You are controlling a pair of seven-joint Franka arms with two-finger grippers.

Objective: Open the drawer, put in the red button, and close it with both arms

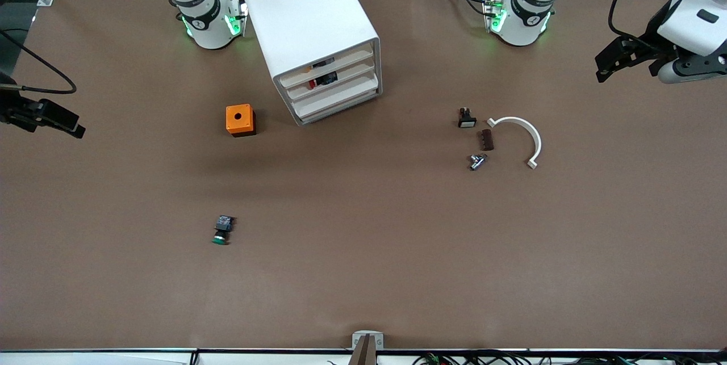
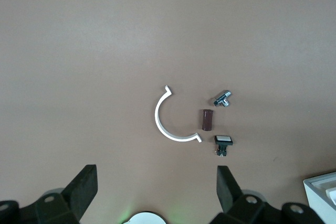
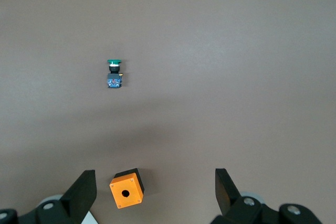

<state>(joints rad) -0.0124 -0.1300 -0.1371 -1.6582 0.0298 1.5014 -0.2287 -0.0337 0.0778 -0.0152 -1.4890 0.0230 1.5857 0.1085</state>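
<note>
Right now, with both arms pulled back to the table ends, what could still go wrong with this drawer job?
The red button seems to sit inside the drawer, whose front looks nearly flush with the others; if it isn't fully shut, another push could slide the cabinet. The green button could be mistaken for the task part. Left gripper and right gripper both wait open, holding nothing.

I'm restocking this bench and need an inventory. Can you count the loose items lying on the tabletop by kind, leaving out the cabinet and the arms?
Push buttons: 2, green cap and white cap
Orange box: 1
White curved clip: 1
Brown block: 1
Metal fitting: 1
Total: 6
</note>
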